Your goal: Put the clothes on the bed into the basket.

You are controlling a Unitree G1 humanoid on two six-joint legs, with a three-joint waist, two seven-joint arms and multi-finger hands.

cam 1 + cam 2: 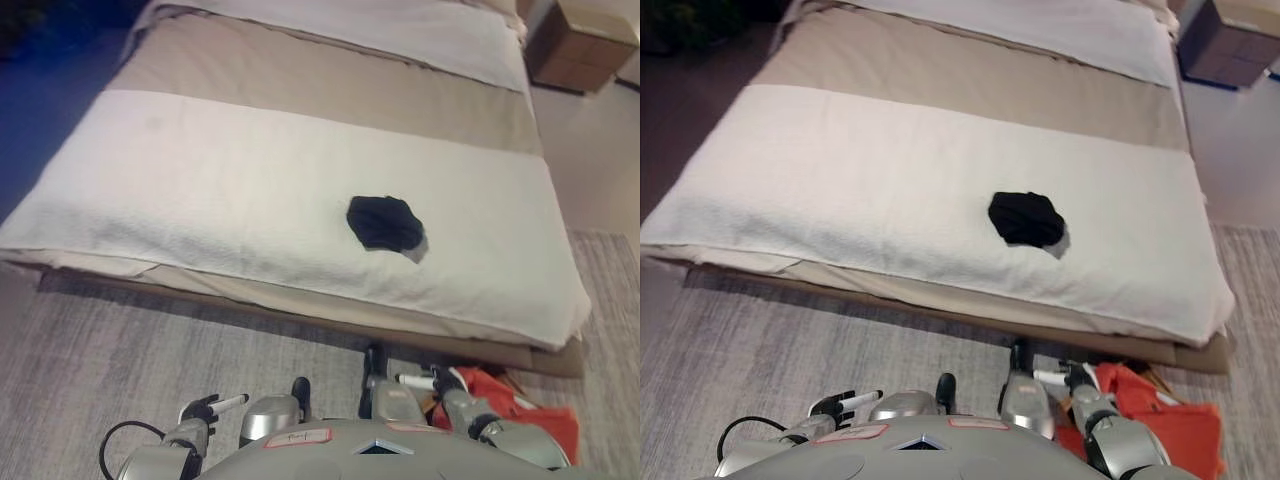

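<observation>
Left hand point(205, 410) hangs low over the rug, well short of the bed point(200, 190), fingers relaxed and extended, holding nothing. Black garment point(384, 222) lies bunched on the white cover, right of centre, well apart from both hands. Right hand point(440, 385) sits low beside the orange basket point(545, 425); it is not gripping the basket. Risk: a long forward reach may pinch the cover along with the garment.
</observation>
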